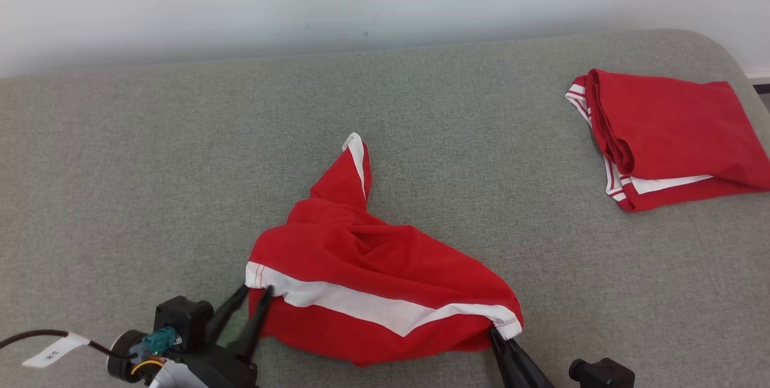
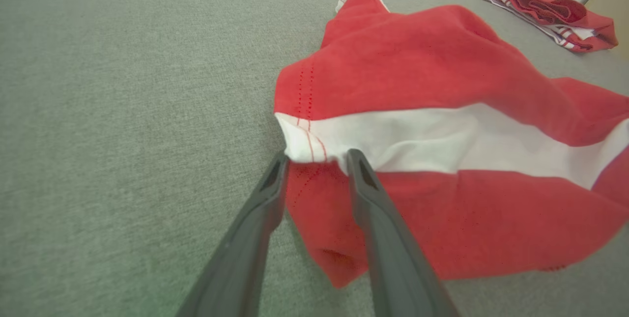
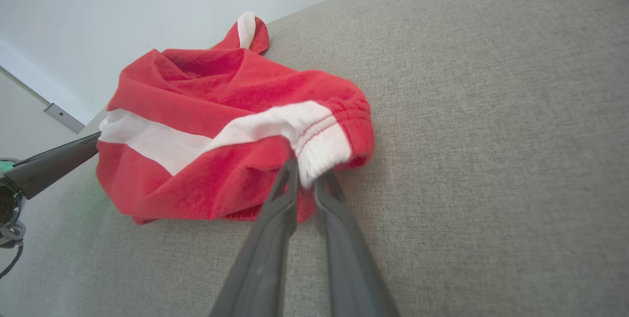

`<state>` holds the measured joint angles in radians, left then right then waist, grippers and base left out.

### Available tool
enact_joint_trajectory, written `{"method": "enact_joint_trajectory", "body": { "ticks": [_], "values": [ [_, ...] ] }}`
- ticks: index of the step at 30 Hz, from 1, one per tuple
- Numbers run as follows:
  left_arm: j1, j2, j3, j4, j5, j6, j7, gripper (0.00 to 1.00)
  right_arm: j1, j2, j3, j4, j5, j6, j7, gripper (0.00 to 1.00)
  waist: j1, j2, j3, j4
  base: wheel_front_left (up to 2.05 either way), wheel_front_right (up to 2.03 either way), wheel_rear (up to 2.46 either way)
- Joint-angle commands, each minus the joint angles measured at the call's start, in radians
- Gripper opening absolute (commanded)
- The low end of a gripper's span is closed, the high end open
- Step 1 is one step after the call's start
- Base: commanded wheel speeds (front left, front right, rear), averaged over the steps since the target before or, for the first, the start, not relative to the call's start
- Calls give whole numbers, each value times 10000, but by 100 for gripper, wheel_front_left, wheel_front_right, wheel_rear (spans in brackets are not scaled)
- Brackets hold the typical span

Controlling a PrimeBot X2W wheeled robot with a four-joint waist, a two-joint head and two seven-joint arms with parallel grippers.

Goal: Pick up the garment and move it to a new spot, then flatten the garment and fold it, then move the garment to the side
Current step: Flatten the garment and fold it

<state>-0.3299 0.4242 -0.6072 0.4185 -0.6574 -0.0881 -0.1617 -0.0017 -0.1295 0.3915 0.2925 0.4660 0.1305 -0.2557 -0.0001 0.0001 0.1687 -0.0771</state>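
Starting with the head view: the garment (image 1: 373,280) lies crumpled low and centre on the grey cushion (image 1: 180,165). Its long axis follows the white band (image 1: 361,307), which slants from a farther left end to a nearer right end. The left gripper (image 1: 251,307) sits at the band's left end and the right gripper (image 1: 498,337) at its right end. Each arm is on its own corner, with the cloth spanning between them. A narrow tail of fabric points away toward the wall. A folded red stack (image 1: 674,129) lies well apart at the far right. Left wrist view: the fingers stand fairly wide, their tips at the band's corner. One runs along the outer edge and one lies over the red cloth. The corner sits between them, and I see no pinch on it. Right wrist view: the fingers are nearly together, and the gathered white elastic end drops between the tips. I read that as a hold on the garment, though the fold hides the contact itself. Judgement: the next move depends on both ends rising together along the band's line. The left corner needs securing first, or the garment will hang from the right end alone.
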Motion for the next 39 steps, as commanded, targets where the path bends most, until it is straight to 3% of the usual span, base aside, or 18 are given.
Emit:
{"method": "enact_joint_trajectory", "body": {
  "ticks": [1,12,18,24,32,39],
  "values": [
    [-183,-4,-58,158,124,-61,-154,0,-76,-10,19,-6,39,9,-50,0,1,-1,-26,15,0,0,0],
    [-240,54,-70,-127,224,-32,-587,0,91,-120,-212,-402,-73,9,-101,0,1,-1,-257,153,0,0,0],
    [-445,447,247,-936,-87,-38,-415,0,-53,-351,-347,-1021,102,9,143,0,1,-1,-379,324,0,0,0],
    [-1362,1052,445,-1535,-112,-145,241,0,-1330,-953,194,-1408,318,9,914,0,1,-1,-95,208,0,0,0],
    [-4321,1613,557,-1508,-549,-384,1451,0,-5080,-1391,430,-554,1378,9,1960,0,1,-1,942,156,0,0,0],
    [-9097,1769,218,-48,-1287,-415,2606,0,-10941,-1167,883,1779,2902,10,3166,0,1,-1,2598,269,0,0,0]
  ]
}}
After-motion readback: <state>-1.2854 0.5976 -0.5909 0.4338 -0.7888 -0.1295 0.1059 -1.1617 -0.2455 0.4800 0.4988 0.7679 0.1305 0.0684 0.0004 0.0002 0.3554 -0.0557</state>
